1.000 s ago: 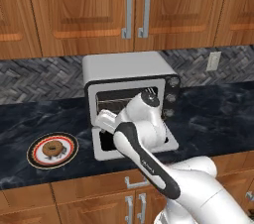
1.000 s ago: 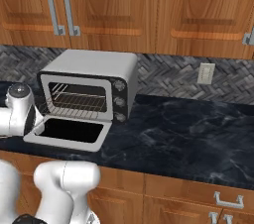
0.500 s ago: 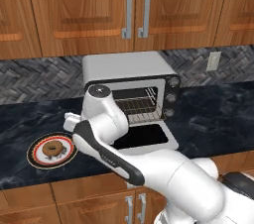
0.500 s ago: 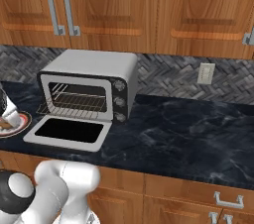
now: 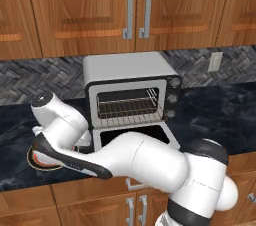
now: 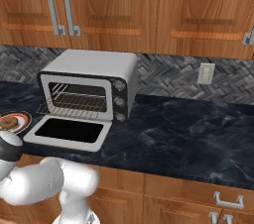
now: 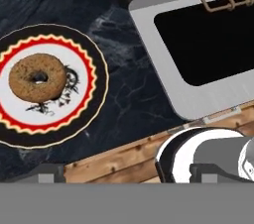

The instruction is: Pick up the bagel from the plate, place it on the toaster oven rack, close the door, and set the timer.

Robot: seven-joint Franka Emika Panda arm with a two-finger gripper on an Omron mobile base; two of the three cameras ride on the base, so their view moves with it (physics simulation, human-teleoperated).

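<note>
The bagel [image 7: 37,78], a speckled brown ring, lies on the red-rimmed plate [image 7: 92,77] on the dark counter, left of the toaster oven [image 5: 130,72]. From the right base the bagel [image 6: 7,123] and plate [image 6: 20,118] show at the far left edge. The door [image 7: 163,72] lies folded down flat, and the wire rack [image 5: 129,105] spans the cavity behind it. My gripper [image 7: 131,173] hangs above the counter's front edge, looking down on the plate. Its fingertips [image 7: 47,172] stand wide apart, open, with nothing between them. My arm covers most of the plate [image 5: 36,160] from the left base.
Wooden cabinets [image 5: 135,5] hang above the oven. A wall outlet [image 6: 206,73] sits on the herringbone backsplash to the right. The dark marble counter [image 6: 188,129] stretches right of the oven. The open door [image 6: 69,131] juts toward the counter's front edge.
My arm has swung left from in front of the oven opening to above the plate. The bagel, plate and door have stayed put.
</note>
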